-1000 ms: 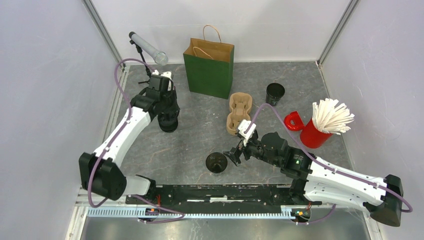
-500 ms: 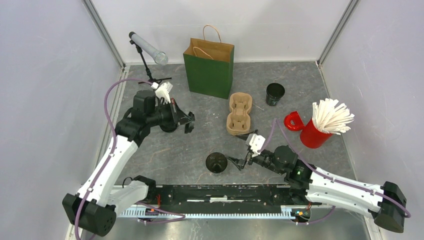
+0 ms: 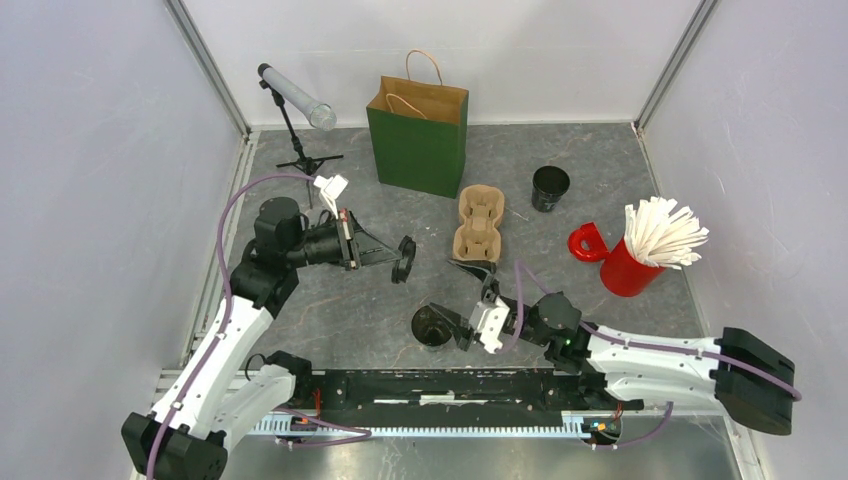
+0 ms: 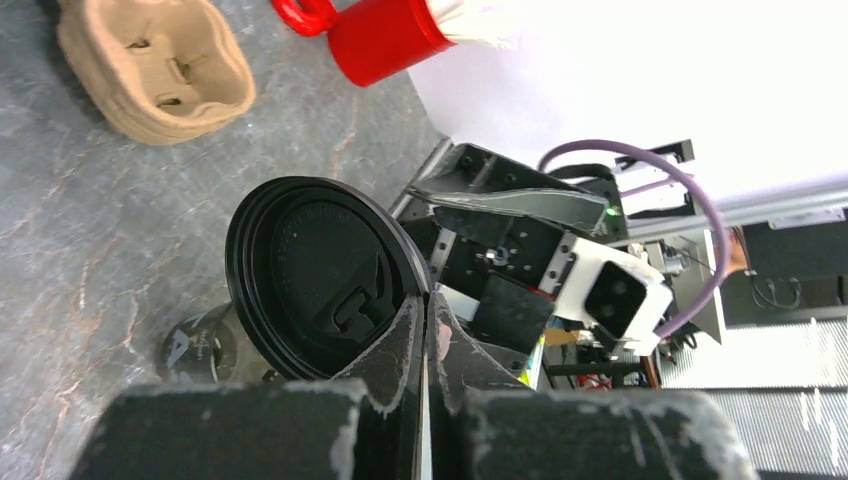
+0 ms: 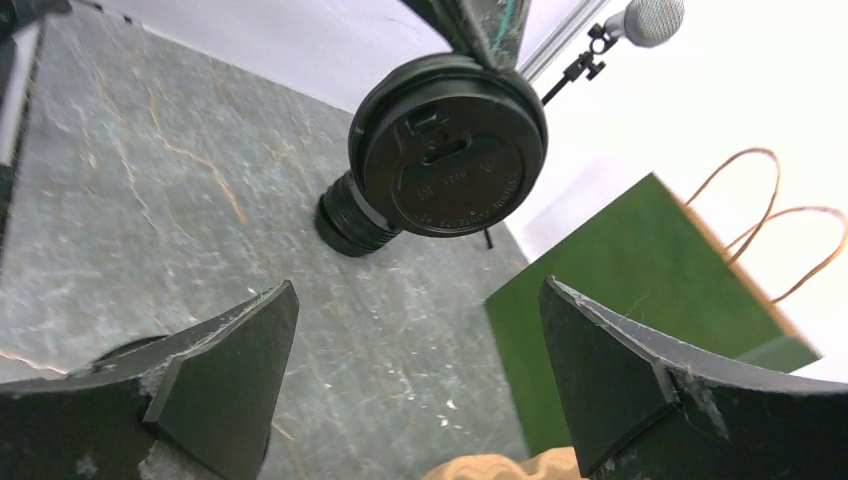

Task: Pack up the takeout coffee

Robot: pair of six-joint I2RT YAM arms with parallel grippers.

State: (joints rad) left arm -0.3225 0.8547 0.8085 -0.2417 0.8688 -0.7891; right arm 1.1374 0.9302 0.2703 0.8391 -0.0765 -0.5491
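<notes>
My left gripper (image 3: 400,258) is shut on the rim of a black sip lid (image 3: 404,259) and holds it on edge above the table. The pinched rim shows in the left wrist view (image 4: 320,275). The lid also shows in the right wrist view (image 5: 447,160). A small black cup (image 3: 432,325) stands lidless at the near middle. No cup with a lid on is in view. My right gripper (image 3: 463,298) is open wide just right of that cup, with nothing between its fingers (image 5: 230,350). The brown cardboard cup tray (image 3: 478,225) lies behind it.
A green paper bag (image 3: 420,135) stands at the back. A second lidless black cup (image 3: 550,187) stands at the back right. A red mug of white sticks (image 3: 628,268) is at the right. A microphone stand (image 3: 297,110) is at the back left. A squat black round piece (image 5: 350,220) stands below the lid.
My left gripper has lifted off the squat black piece and carried the lid right, toward the middle. My right gripper has moved slightly left, beside the lidless cup.
</notes>
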